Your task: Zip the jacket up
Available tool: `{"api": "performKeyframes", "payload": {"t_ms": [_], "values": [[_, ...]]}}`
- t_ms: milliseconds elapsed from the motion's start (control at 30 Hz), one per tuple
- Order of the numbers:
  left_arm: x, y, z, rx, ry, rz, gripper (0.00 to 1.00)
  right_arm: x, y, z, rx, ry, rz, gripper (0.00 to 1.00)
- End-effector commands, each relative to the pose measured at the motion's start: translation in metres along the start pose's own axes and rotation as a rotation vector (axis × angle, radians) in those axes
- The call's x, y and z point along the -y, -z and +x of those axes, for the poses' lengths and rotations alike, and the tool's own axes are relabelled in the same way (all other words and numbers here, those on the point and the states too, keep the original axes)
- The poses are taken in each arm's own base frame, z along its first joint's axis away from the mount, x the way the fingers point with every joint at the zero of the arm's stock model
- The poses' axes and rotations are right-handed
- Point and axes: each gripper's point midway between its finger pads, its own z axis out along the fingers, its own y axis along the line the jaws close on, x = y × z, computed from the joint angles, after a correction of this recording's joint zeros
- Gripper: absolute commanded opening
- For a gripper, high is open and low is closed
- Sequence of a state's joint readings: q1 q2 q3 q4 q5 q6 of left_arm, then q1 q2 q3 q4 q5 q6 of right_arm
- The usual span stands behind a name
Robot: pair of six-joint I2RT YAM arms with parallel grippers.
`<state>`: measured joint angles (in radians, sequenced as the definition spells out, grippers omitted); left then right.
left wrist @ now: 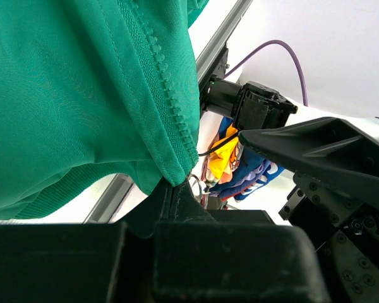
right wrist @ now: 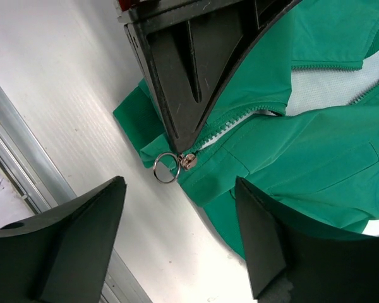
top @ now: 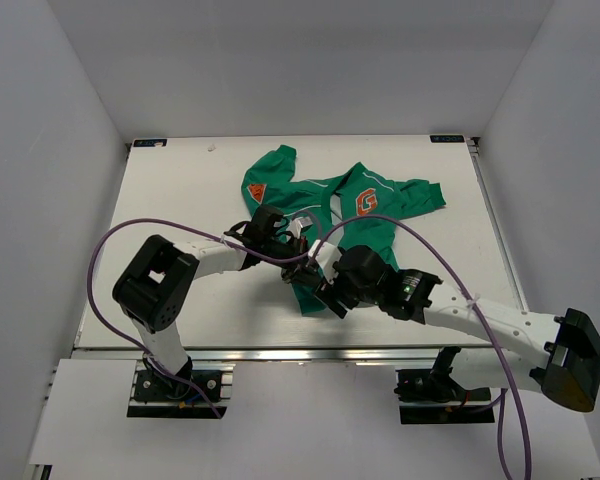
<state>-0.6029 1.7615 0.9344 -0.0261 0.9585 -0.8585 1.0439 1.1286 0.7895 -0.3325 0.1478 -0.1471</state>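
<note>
The green jacket [top: 365,215] lies spread on the white table [top: 180,200], front partly open and its orange "G" badge [top: 365,203] facing up. My left gripper [top: 295,262] is shut on the jacket's bottom hem [left wrist: 174,170], right at the foot of the zipper teeth [left wrist: 170,95]. The right wrist view shows the zipper slider [right wrist: 188,161] and its metal ring pull [right wrist: 165,168] just below those pinching fingers [right wrist: 183,76]. My right gripper [right wrist: 177,214] hovers open over the table just short of the ring, with nothing between its fingers [right wrist: 265,246].
The table's metal front rail [right wrist: 25,164] runs close beside my right gripper. A purple cable [top: 110,250] loops over the left arm. White enclosure walls stand on three sides of the table. The right arm's finger [left wrist: 316,145] crowds the left wrist view.
</note>
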Motion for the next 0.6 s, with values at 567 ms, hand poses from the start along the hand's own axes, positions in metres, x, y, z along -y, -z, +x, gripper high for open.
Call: {"api": "performKeyframes", "payload": {"t_ms": [567], "values": [[0.016, 0.01, 0.002, 0.007, -0.06, 0.032, 0.0, 0.002, -0.014, -0.018, 0.041, 0.008, 0.015, 0.42]]}}
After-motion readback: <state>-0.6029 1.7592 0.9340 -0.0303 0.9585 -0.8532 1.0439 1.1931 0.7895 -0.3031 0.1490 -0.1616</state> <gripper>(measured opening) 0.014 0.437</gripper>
